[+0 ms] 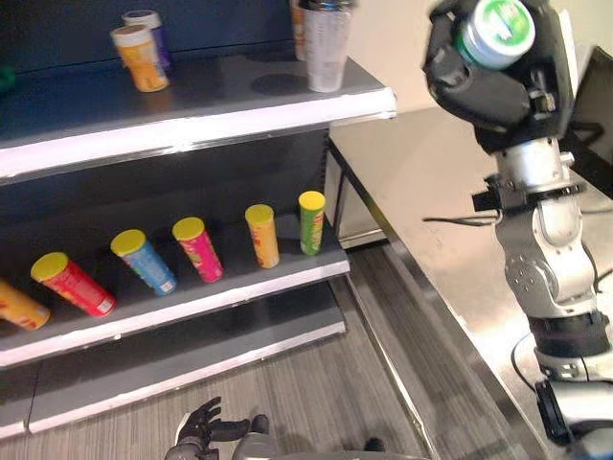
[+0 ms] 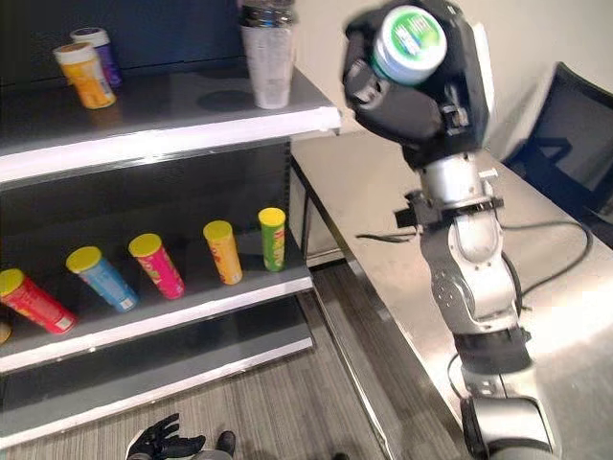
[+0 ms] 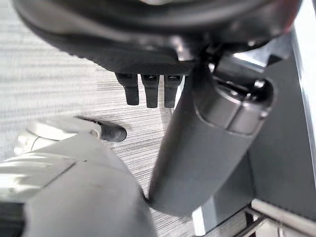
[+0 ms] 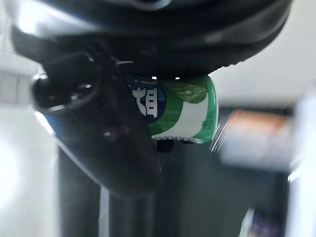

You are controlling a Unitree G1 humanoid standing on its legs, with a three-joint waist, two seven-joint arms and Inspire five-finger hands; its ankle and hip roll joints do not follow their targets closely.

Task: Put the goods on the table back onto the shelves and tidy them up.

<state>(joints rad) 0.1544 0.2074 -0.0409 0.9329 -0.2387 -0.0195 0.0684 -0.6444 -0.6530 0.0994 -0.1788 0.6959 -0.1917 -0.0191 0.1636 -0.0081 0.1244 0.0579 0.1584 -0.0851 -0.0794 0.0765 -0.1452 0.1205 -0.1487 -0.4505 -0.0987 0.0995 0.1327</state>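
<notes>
With its fingers curled round a green-and-white tub (image 1: 495, 31), the right hand (image 1: 498, 72) is raised level with the top shelf (image 1: 192, 120) and just off its end, I'd say to carry the tub across from the table (image 1: 431, 192). On that shelf stand a clear cup (image 1: 326, 43) at the near end and an orange canister (image 1: 139, 57) with a purple one (image 1: 153, 29) behind it, farther along. One level below the top shelf, a row of tubes (image 1: 201, 247) stands upright.

From the other eye, the table beside the shelf end shows no goods; the cup's contents I can't make out.

Low by the floor (image 3: 59, 89), the left hand (image 3: 148, 89) hangs with straight fingers, holding nothing.

Close up, the right hand's thumb and fingers clamp the tub on its side, lid closed.
</notes>
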